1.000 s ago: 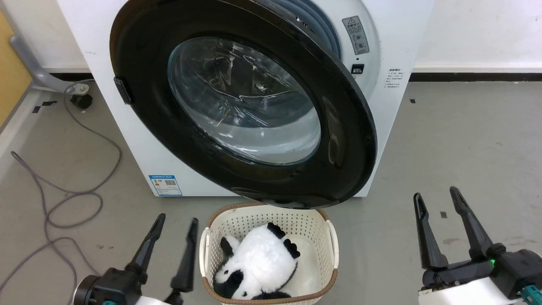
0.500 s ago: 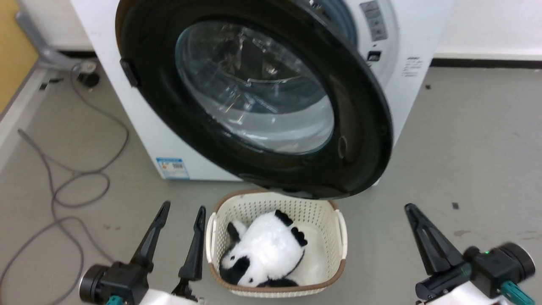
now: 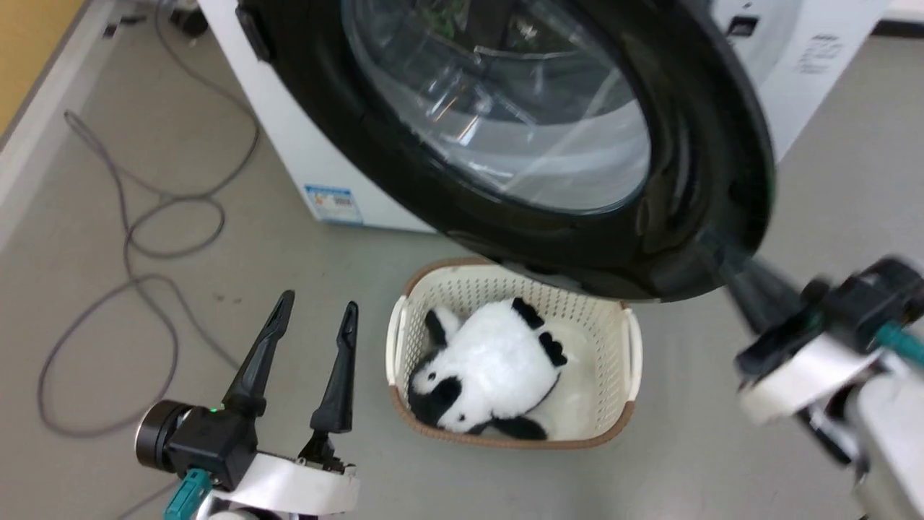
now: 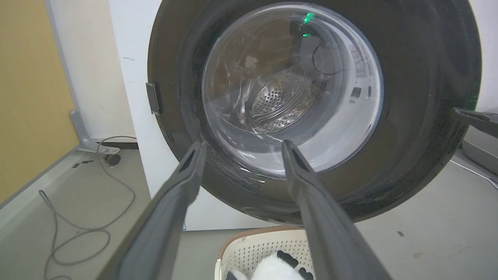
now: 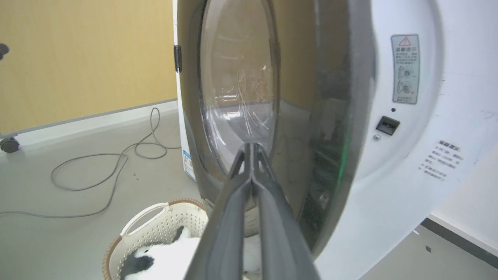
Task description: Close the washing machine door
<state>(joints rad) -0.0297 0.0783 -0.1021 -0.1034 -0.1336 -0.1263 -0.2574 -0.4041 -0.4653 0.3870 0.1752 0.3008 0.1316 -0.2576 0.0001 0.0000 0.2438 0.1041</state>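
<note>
From the head: looking down on the washing machine door (image 3: 505, 123), standing out from the white washing machine (image 3: 317, 166) and overhanging a cream basket (image 3: 399, 339) that holds a plush panda (image 3: 491, 361). Find the left gripper (image 3: 319, 301) low and left, spread wide, empty, well apart from the door. Find the right gripper (image 3: 751, 282) blurred at the door's lower right rim; cannot tell its jaws here.

Along the left wrist: facing the door (image 4: 334, 128) broadside, steel drum (image 4: 278, 97) visible through the glass, hinge side left. Spot one right finger (image 4: 476, 118) at the free right edge.

Along the right wrist: sighting the door (image 5: 288, 97) nearly edge-on, ajar, with the latch socket (image 5: 388, 125) exposed behind it. Shows the right gripper (image 5: 251, 147) pinched together on nothing, tip at the outer face; contact unclear. Judged the nearer arm, so best placed to press the free edge toward the machine.
</note>
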